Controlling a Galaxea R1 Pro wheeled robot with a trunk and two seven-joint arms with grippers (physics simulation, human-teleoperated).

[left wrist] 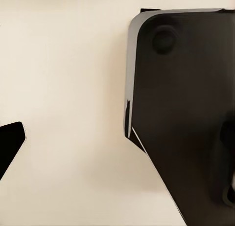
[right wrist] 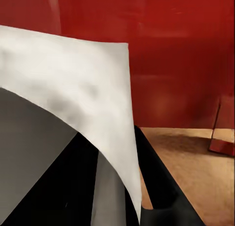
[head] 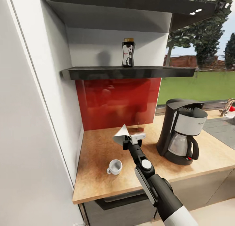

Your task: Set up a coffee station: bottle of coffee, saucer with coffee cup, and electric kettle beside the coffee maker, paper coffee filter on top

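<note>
My right gripper (head: 128, 140) is shut on a white paper coffee filter (head: 121, 134), holding it above the wooden countertop (head: 98, 180) in front of the red backsplash. In the right wrist view the filter (right wrist: 73, 99) fans out between the dark fingers (right wrist: 156, 177). The black and silver coffee maker (head: 182, 131) stands on the counter to the right of the gripper. A small white coffee cup (head: 115, 167) sits upright on the counter, near and left of my forearm. The dark bottle of coffee (head: 128, 52) stands on the black shelf (head: 130, 72) above.
A white wall (head: 36, 121) bounds the counter's left end. The red backsplash (head: 117, 102) closes the back. A grey sink area (head: 222, 128) with a faucet (head: 227, 108) lies far right. The left wrist view has pale floor (left wrist: 68, 89) and a dark robot part (left wrist: 186, 113).
</note>
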